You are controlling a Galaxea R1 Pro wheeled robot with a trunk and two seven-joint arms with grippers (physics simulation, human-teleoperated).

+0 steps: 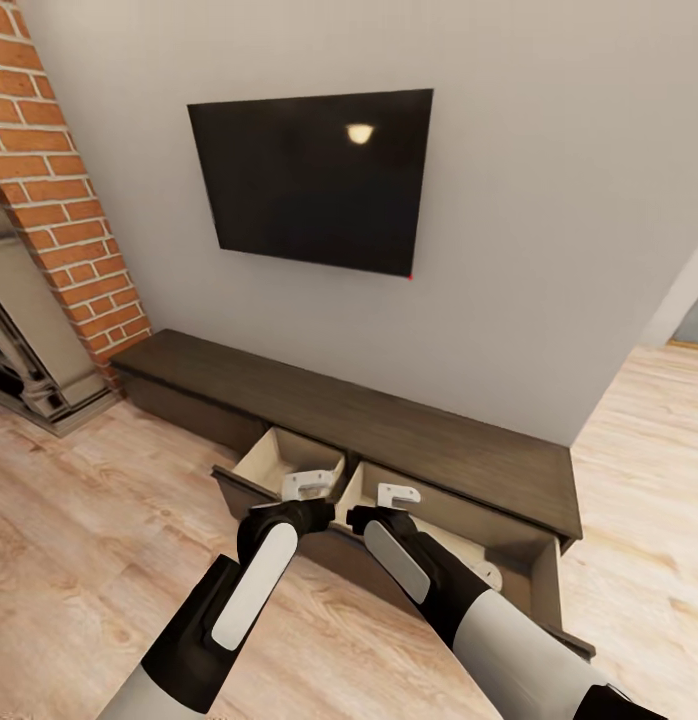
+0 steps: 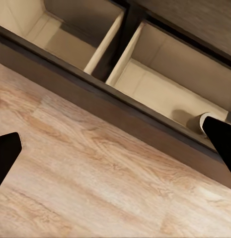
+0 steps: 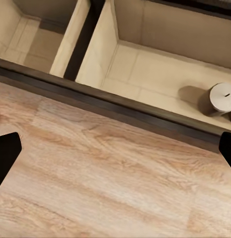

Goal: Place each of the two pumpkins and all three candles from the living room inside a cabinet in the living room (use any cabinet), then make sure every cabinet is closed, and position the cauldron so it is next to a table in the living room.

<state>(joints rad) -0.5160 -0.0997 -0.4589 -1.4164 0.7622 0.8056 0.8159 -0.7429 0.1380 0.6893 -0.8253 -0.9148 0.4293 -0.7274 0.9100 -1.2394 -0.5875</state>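
The cabinet (image 1: 389, 420), a long low dark-brown unit, stands against the wall with two drawers pulled out side by side. Their pale beige insides show in both wrist views. One candle (image 3: 222, 98), a stubby grey-white cylinder with a dark wick, stands upright in the right-hand drawer (image 3: 160, 74). In the left wrist view this candle (image 2: 204, 120) is partly hidden behind a black fingertip. My left gripper (image 1: 307, 487) hangs open over the front edge of the left drawer (image 1: 279, 455). My right gripper (image 1: 394, 495) hangs open over the front of the right drawer. Neither holds anything.
A black wall TV (image 1: 314, 180) hangs above the cabinet. The red-brick fireplace (image 1: 59, 200) stands at the left. Light wood-plank floor (image 1: 89, 540) stretches in front of the drawers and past the cabinet's right end.
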